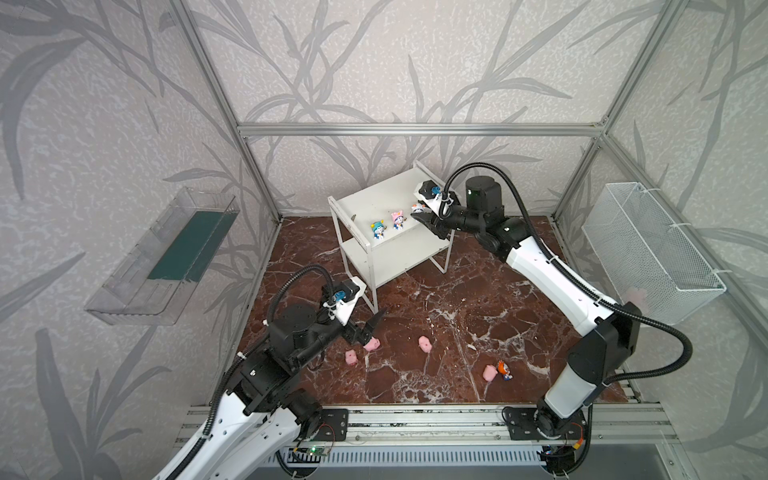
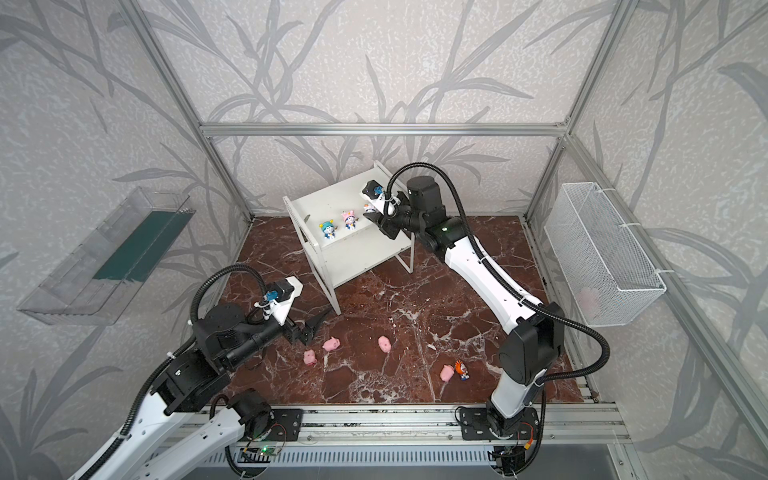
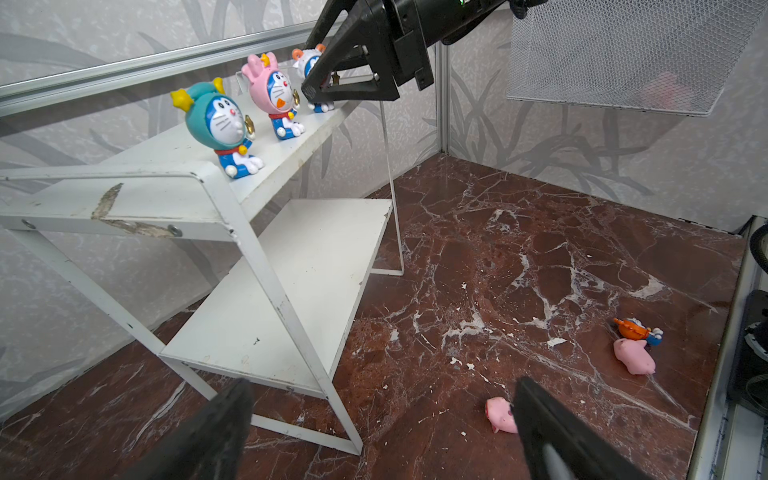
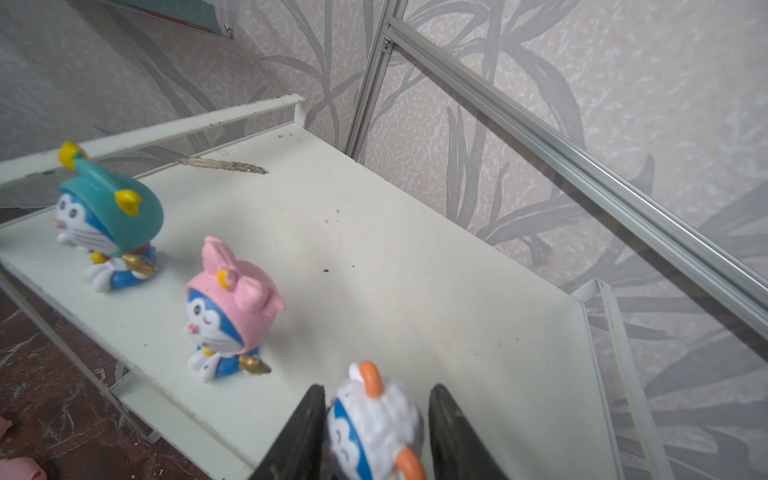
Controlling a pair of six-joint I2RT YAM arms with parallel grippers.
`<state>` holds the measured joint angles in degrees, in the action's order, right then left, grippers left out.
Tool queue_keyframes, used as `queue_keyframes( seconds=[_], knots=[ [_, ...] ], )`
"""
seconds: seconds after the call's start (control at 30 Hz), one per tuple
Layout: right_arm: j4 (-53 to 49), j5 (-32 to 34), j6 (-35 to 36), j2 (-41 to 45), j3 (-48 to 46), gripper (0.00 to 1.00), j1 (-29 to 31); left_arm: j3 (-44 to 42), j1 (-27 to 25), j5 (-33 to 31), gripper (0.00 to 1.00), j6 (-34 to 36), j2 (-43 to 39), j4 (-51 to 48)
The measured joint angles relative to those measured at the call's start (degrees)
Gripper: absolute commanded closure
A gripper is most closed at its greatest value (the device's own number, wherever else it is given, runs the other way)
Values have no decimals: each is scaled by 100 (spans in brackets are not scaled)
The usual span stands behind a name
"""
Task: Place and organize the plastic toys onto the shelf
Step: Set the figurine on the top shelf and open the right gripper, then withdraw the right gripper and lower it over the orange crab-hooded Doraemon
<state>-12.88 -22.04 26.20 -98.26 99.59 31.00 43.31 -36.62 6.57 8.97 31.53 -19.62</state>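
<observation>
**Three figurines up top, four pigs and one figurine on the floor**

Your right gripper (image 4: 378, 390) reaches over the shelf (image 1: 374, 199) from its right end. Its fingers stand parted on either side of the white-hat figurine (image 4: 374, 428), which sits upright on the top board. A sliver of board shows between the toy and one finger, so it is not pinched.

Same board, same row along the edge nearer the arms:
- The pink-hat figurine (image 1: 398, 220) is in the middle.
- The teal-hat figurine (image 1: 377, 230) is toward the left end.
- Both are upright and apart from each other.

Your left gripper (image 1: 374, 324) is held high over the marble floor (image 1: 457, 291), just in front of the shelf's near left leg. Its fingers are spread wide and hold nothing.

On the floor:
- The first pig (image 1: 372, 344) lies well below the left gripper's fingers. They do not touch.
- The second pig (image 1: 351, 356) lies near it, to the left.
- The third pig (image 1: 424, 343) lies toward the middle.
- The fourth pig (image 1: 489, 372) lies further right, up against the orange-hat figurine (image 1: 503, 370), which is tipped on its side.
</observation>
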Motion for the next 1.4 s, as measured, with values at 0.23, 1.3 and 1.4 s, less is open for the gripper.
queue_keyframes(
  seconds=[0.23,1.3,1.4],
  knots=[
    [22,7,-31,94,-175,49,-96,0,2,0,1,0,0,0],
    [-476,564,-2037,3840,-3751,4,-205,0,7,216,1,-26,160,9],
    [-955,922,-2715,4135,-4277,4,-151,0,7,282,1,-70,214,39]
  ],
)
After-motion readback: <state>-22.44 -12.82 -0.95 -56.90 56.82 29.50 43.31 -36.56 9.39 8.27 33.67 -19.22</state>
